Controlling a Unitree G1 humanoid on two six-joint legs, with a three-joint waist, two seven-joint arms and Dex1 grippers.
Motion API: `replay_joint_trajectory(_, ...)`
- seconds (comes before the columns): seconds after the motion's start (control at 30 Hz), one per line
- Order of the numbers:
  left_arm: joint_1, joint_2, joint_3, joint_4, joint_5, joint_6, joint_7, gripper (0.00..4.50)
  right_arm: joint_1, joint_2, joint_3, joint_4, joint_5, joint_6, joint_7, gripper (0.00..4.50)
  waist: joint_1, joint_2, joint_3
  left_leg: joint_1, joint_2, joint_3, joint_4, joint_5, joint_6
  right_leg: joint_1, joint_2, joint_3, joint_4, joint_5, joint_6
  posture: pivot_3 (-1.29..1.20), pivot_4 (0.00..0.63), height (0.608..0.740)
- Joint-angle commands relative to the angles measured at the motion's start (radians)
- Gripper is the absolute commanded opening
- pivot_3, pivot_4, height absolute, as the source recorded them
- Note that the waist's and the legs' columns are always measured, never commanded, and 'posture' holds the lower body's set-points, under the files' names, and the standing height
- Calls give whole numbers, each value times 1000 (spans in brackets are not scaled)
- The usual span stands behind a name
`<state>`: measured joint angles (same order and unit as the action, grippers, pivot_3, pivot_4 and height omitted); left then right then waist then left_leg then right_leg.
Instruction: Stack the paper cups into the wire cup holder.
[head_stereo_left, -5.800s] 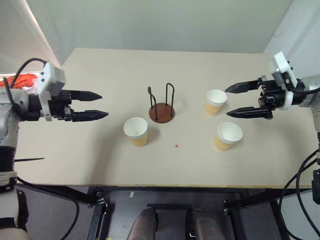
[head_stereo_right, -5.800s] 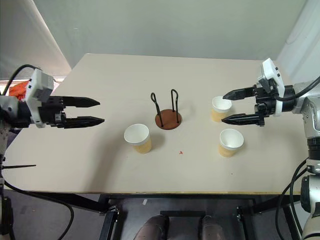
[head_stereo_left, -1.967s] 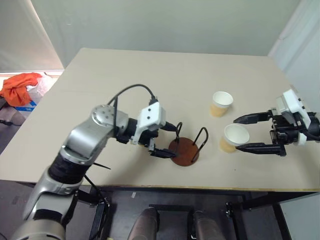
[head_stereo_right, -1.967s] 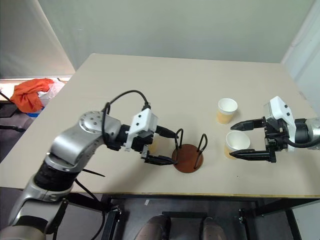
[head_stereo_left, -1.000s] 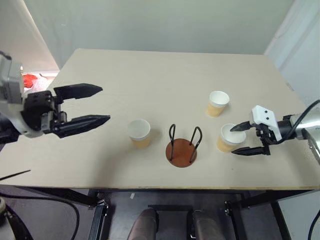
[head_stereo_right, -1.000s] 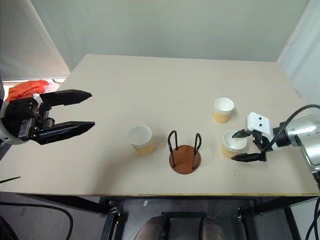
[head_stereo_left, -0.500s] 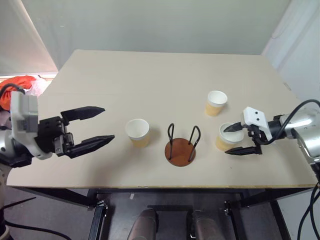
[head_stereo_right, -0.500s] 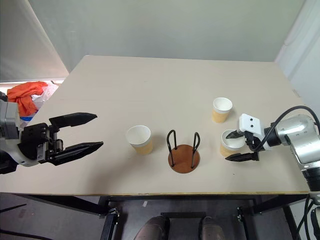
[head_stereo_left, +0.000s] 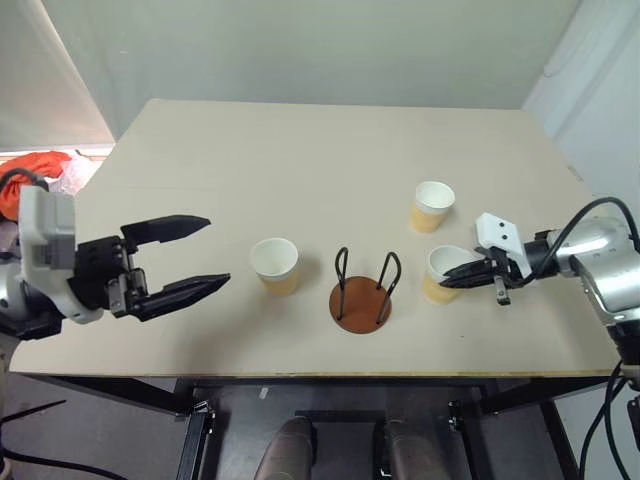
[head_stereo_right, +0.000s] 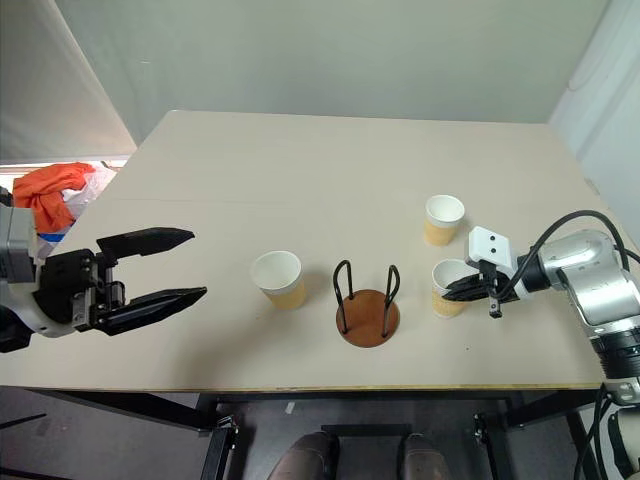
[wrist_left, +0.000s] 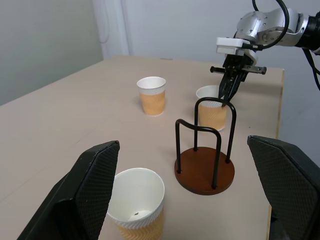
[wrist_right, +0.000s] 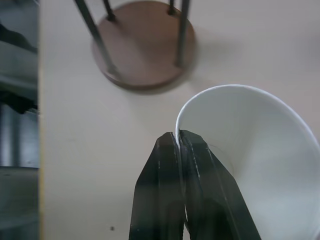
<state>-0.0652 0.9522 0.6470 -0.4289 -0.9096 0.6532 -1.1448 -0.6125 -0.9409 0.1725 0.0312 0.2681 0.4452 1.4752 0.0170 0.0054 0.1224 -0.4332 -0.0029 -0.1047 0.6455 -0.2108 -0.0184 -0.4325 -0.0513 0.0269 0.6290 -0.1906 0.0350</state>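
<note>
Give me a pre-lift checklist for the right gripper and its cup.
1. Right gripper shut on the near right cup, pinching its rim: ok.
2. Cup upright: ok.
3. Holder free of cups: ok.
4. Left gripper open, clear of the holder: ok.
5. Other two cups standing apart from the path: ok.
6. Grip firm enough to lift: cannot tell.

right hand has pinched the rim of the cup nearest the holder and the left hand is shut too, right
Not quite. The right hand has pinched the rim of the cup by the holder, but the left hand is open, its fingers spread apart in the left eye view.
</note>
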Motion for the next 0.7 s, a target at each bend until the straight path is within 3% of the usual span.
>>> replay_joint_trajectory(0.03, -12, 23, 22, -8, -9, -17, 6, 4500, -140, -30, -112, -64, 121, 23, 63, 41, -2, 1, 0, 0, 0, 0, 0, 0, 0, -1, 0, 0, 0, 0, 0, 0, 150, 740)
replay_joint_trajectory(0.17, -15, 30, 13, -2, -6, -17, 8, 4500, -338, 22, -129, -90, 223, 45, 103, 41, -8, 1, 0, -1, 1, 0, -1, 2, -1, -4, 2, 1, 1, 0, -2, 0, 150, 740)
replay_joint_trajectory(0.27, -26, 38, -10, 10, 8, -20, 6, 4500, -427, 102, -66, -102, 239, 27, 132, 41, -10, -3, -2, 1, 5, 0, -5, 2, -4, -4, 8, 1, 1, -3, -9, 0, 150, 740)
replay_joint_trajectory(0.43, -39, 46, -23, 12, 8, -16, 11, 4500, -429, 164, 60, -122, 232, -23, 139, 41, -8, -4, -2, 6, 8, 0, -12, 3, -8, -6, 10, 0, 11, -10, -23, 0, 150, 740)
replay_joint_trajectory(0.7, 6, 51, 19, -20, -5, -4, 30, 4500, -399, 151, 124, -105, 219, -88, 139, 41, -10, -4, -2, 7, 10, 0, -14, 2, -10, -8, 10, 0, 15, -11, -24, 0, 150, 740)
